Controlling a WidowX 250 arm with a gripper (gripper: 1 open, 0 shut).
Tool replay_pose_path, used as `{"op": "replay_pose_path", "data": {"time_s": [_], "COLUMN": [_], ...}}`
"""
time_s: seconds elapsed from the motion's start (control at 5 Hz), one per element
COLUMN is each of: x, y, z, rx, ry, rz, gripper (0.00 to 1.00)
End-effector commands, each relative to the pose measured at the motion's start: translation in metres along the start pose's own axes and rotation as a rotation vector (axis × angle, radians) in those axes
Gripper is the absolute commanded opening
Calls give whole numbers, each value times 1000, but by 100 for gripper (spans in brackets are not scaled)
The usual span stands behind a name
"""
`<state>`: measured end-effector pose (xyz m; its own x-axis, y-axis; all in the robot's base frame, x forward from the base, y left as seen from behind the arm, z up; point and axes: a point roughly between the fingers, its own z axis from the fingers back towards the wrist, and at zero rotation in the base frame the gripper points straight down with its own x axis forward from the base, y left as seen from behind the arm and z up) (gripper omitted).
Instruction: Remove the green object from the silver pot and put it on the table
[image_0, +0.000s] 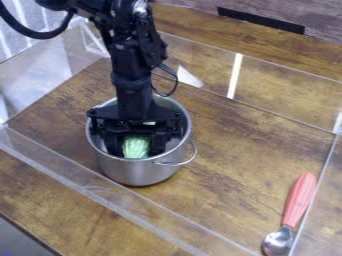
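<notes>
Partly hidden by the black fingers, the green object (135, 148) shows only as a pale patch between them, pinched in the closed tool (135, 143), at the mouth of the silver pot (139, 162). Above, the arm stands upright, pointing down, its top cut off. Far to the tool's side, a red-handled spoon (294, 212) lies on the worktop (254, 160).

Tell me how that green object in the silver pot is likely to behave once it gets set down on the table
The green object looks oblong and rounded, so it may roll a little on the flat table. It keeps its shape between the jaws of the gripper, so it is probably stiff. Being small, it is likely light, and unlikely to tip the silver pot.
</notes>
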<state>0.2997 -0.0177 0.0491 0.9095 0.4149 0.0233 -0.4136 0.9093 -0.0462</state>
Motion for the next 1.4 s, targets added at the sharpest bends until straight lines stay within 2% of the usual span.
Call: {"op": "replay_pose_path", "data": {"time_s": [0.0,0.4,0.8,1.0,1.2], "x": [2,2,6,8,14], "y": [-9,-15,9,9,-5], "z": [11,14,9,19,33], "rx": [-27,-23,-22,-38,-58], "ry": [-47,-53,-51,-65,-72], "rz": [-2,105,77,134,119], "gripper": [0,0,0,0,0]}}
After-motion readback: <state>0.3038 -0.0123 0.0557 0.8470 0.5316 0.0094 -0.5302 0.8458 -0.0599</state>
